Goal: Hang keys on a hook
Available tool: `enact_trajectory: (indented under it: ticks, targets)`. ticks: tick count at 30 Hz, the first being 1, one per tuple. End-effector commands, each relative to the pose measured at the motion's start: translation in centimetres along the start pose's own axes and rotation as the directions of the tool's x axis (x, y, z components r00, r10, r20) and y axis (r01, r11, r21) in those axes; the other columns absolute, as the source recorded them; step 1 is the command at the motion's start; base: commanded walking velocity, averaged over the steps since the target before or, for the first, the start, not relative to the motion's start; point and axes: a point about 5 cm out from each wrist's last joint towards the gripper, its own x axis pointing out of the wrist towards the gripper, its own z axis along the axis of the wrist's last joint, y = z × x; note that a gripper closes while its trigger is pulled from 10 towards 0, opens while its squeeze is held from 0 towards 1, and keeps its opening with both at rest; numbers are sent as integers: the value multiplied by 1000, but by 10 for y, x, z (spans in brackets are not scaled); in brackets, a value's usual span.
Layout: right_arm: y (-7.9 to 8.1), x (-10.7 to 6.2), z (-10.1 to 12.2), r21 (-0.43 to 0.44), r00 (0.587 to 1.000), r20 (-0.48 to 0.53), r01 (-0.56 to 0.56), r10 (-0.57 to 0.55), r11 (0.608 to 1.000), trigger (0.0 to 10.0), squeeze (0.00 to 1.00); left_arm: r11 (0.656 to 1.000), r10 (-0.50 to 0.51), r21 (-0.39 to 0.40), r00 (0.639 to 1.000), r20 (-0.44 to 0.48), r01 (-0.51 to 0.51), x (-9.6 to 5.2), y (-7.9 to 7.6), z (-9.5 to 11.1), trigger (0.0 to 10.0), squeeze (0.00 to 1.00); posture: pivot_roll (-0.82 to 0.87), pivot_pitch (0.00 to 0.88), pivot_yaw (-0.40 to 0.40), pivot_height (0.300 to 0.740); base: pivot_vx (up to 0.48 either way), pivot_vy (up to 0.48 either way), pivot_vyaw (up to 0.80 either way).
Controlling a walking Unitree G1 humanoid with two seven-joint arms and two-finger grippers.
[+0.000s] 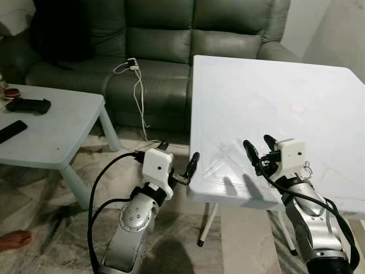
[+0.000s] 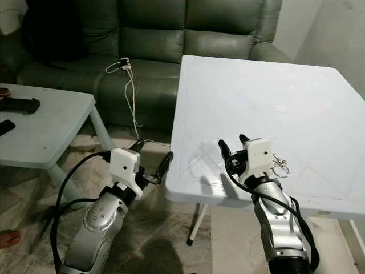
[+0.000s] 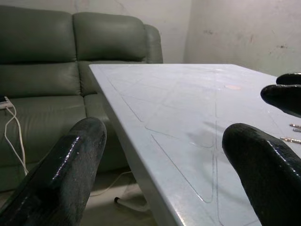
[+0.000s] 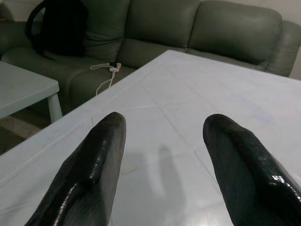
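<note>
- Right gripper [image 1: 261, 147] hovers over the white table's [image 1: 274, 91] near edge, its two fingers spread apart, empty
- One set of keys [image 2: 280, 165] lies on the table at the gripper's three o'clock, just beside its wrist; long axis unclear
- Left gripper [image 1: 178, 161] at nine o'clock, fingers apart, off the table edge

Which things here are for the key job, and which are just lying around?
For the job:
- keys, on the white table beside the right gripper
- right gripper, open over the table
- left gripper, open at the table's edge

Just lying about:
- white charger cable on the sofa
- black remote and black controller on the low table
- dark bag
</note>
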Motion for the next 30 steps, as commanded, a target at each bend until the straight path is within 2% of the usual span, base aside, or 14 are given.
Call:
enact_trajectory:
  ticks: [1, 9, 14, 19, 24, 25, 30]
  targets:
    - [-9, 3, 0, -3, 999, -4, 41, -41, 999, 10000, 0, 1000, -21, 11, 1000, 18, 21, 3, -5, 6, 10000, 0, 11, 55, -86, 721, 0, 0, 0]
    - [-13, 12, -2, -7, 994, -20, 108, -108, 994, 10000, 0, 1000, -28, 12, 999, 19, 28, 3, -7, 6, 10000, 0, 17, 49, -91, 721, 0, 0, 0]
    - [-22, 16, -3, -6, 982, -42, 184, -184, 983, 10000, 0, 999, -32, 8, 999, 18, 32, 3, -8, 6, 10000, 0, 19, 48, -94, 721, 0, 0, 0]
    - [-33, 14, -7, -41, 969, -57, 237, -239, 971, 10000, 0, 1000, -29, 4, 999, 16, 29, 2, -8, 6, 10000, 0, 20, 48, -97, 721, 0, 0, 0]
    - [-51, 8, -14, -33, 949, -107, 294, -295, 955, 10000, 0, 999, -35, -12, 999, 11, 35, 1, -9, 4, 10000, 0, 18, 50, -98, 721, 0, 0, 0]
    - [-57, 6, -16, -38, 939, -117, 320, -322, 947, 10000, 0, 999, -48, -1, 999, 8, 48, 1, -11, 4, 10000, 0, 18, 52, -98, 721, 0, 0, 0]
    - [-66, 3, -15, -57, 927, -112, 352, -357, 934, 10000, 0, 994, -111, -5, 994, 1, 111, 2, -22, 3, 10000, 0, 12, 59, -93, 721, 0, 0, 0]
